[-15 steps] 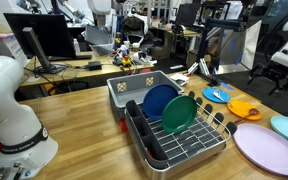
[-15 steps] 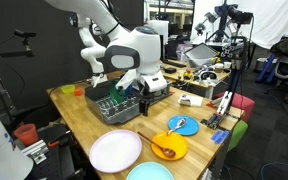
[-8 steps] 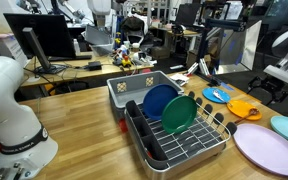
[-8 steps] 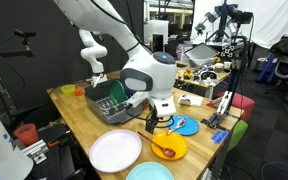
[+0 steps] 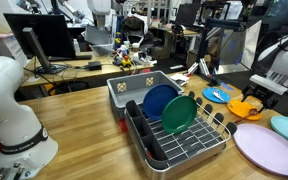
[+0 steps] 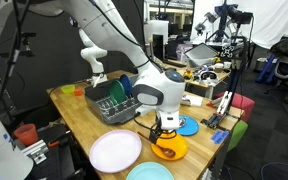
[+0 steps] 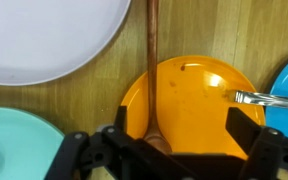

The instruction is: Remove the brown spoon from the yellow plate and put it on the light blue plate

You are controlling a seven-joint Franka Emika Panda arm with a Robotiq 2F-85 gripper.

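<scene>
**Wrist view is setting the line for the spoon pickup**

Wrist view: the gripper (image 7: pixel 181 128) is hanging over the yellow plate (image 7: pixel 209 90) with its jaws standing wide. The brown spoon (image 7: pixel 152 50) is lying with its bowl on the yellow plate, on the side toward the light blue plate (image 7: pixel 14 140), and its handle is running off the rim. It is sitting nearer one jaw, so centring over it before closing looks wise.

In an exterior view the gripper (image 5: pixel 256 98) is hovering low above the yellow plate (image 5: pixel 242 107); the spoon is small but can be seen.

In an exterior view the light blue plate (image 6: pixel 150 172) is lying just beside the yellow plate (image 6: pixel 170 149), so a short, level carry should be enough.
</scene>
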